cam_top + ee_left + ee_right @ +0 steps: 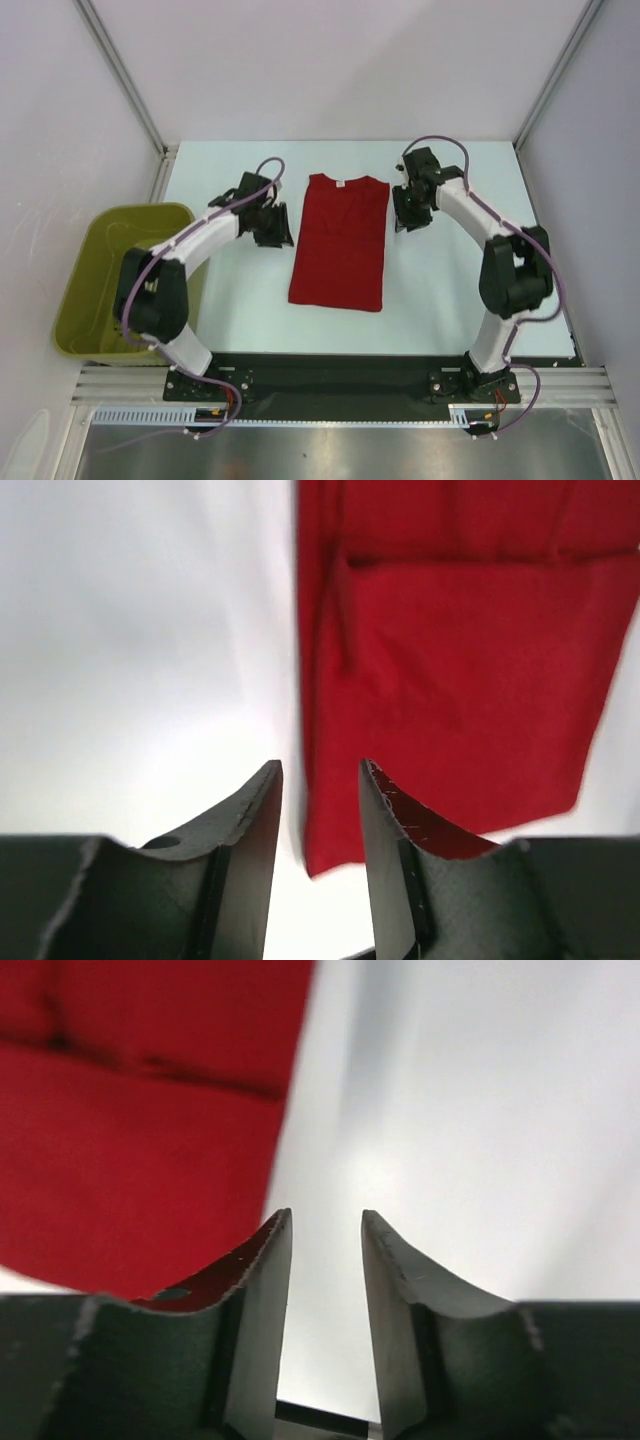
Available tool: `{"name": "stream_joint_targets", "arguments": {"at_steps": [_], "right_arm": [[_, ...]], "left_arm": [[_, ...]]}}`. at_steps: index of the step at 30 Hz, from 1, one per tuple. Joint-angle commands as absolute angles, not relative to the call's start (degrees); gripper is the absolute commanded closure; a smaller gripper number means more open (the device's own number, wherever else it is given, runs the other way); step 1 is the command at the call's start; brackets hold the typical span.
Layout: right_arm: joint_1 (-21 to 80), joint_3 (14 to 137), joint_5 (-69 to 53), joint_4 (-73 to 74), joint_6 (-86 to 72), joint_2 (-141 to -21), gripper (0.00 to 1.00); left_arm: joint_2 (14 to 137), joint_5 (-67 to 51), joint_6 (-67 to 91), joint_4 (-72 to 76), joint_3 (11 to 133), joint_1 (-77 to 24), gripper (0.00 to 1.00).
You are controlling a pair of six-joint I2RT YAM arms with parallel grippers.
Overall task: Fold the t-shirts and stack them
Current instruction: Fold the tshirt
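Note:
A red t-shirt point(340, 240) lies flat in the middle of the white table, folded lengthwise into a narrow strip with its collar at the far end. My left gripper point(283, 226) is just left of the shirt's left edge, open and empty. In the left wrist view the shirt point(450, 660) lies ahead and its left edge runs between the fingers point(322, 780). My right gripper point(402, 213) is just right of the shirt's right edge, open and empty. In the right wrist view the shirt point(140, 1130) lies to the left of the gripper point(325, 1222), over bare table.
An olive-green bin point(118, 280) stands off the table's left edge, beside the left arm. Metal frame posts point(125, 75) rise at the table's far corners. The black base rail point(330, 380) runs along the near edge.

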State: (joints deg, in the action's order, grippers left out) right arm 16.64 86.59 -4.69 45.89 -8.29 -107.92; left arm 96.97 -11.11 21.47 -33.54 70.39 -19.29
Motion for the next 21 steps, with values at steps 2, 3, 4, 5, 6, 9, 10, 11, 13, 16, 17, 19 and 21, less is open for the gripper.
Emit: {"name": "stream_joint_targets", "arguments": {"at_steps": [2,3,4,5,6,9,10,11,13,16,17,19,21], "right_arm": [[21.09,81.06,-0.09,45.97,-9.30,-94.87,0.55],[21.70,79.56,0.00,45.36,-10.19,-92.83,0.52],[22.84,77.45,0.00,43.35,-12.02,-90.12,0.47],[23.37,73.60,1.57,42.03,-13.26,-85.13,0.23],[23.64,70.78,1.32,38.79,-14.32,-82.21,0.01],[18.65,58.78,-9.72,29.49,-23.87,-74.04,0.00],[15.67,55.41,-22.20,26.05,-26.52,-72.70,0.00],[11.21,51.54,-28.33,22.54,-32.02,-71.38,0.00],[9.50,44.40,-34.52,16.09,-36.63,-69.44,0.00],[10.37,38.95,-35.59,14.59,-45.41,-68.73,0.04],[11.07,37.46,-35.86,12.50,-50.83,-68.73,0.17],[11.95,32.11,-36.30,9.42,-57.45,-67.86,0.51],[15.28,28.58,-34.03,5.12,-66.39,-66.10,0.53]], "left_arm": [[85.80,-13.97,30.29,-27.36,57.96,-22.93,0.59],[84.04,-14.15,31.63,-26.29,56.09,-23.37,0.59],[80.46,-14.59,33.03,-25.15,54.16,-23.81,0.59],[79.12,-15.02,35.74,-22.96,50.75,-24.43,0.60],[77.54,-15.38,37.16,-21.90,49.15,-24.69,0.60],[72.35,-15.38,42.35,-18.82,43.70,-25.31,0.61],[71.03,-15.29,43.93,-18.20,42.38,-25.31,0.60],[68.23,-14.94,47.95,-16.89,39.58,-25.31,0.58],[65.58,-15.29,52.62,-12.95,33.88,-25.31,0.58],[60.31,-15.99,64.04,-6.37,24.92,-25.40,0.55],[57.94,-16.61,69.55,-4.41,22.70,-25.40,0.54],[56.08,-16.35,74.59,-1.42,17.61,-25.40,0.55],[56.33,-16.78,79.97,-0.27,15.65,-25.40,0.55]]}}
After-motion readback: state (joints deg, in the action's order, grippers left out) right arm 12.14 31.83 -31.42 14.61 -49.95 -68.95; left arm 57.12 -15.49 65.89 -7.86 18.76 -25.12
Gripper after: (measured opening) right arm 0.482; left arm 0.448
